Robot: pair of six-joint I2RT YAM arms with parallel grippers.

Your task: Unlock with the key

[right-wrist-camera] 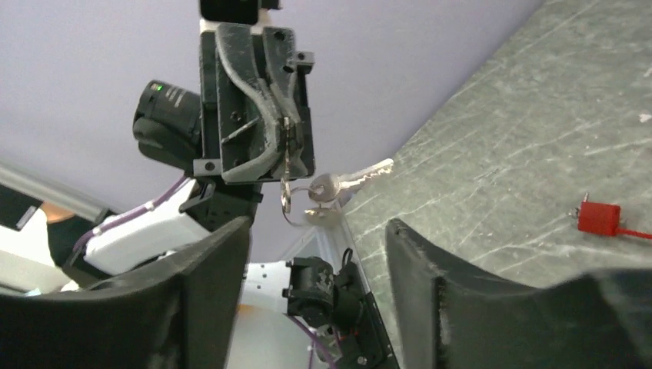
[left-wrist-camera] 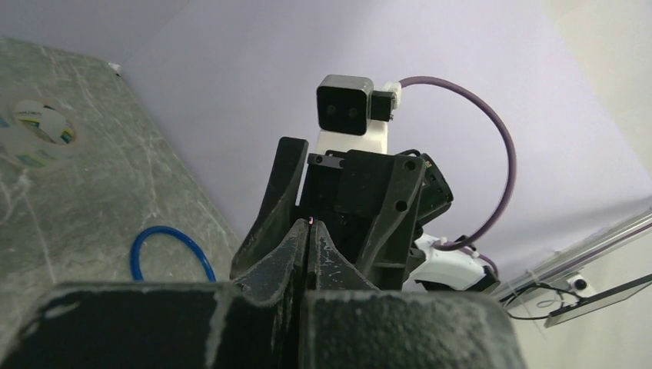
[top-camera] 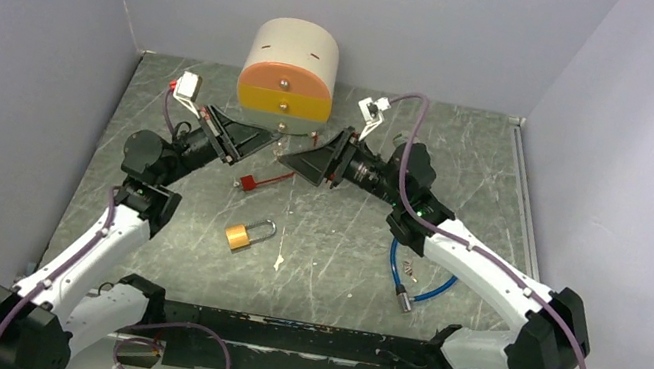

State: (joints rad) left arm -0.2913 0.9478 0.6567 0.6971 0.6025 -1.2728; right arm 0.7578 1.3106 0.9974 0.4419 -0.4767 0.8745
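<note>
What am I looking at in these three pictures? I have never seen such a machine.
These are two robot arms bolted at the near edge of a table. One picture looks down from above and behind them; the other two come from a camera on each wrist. On the table lie a padlock, a red tag and a blue cable; a cream and orange drum stands at the back. The left pincer is shut on the keys, held above the table. The right pincer is open, facing it.
</note>
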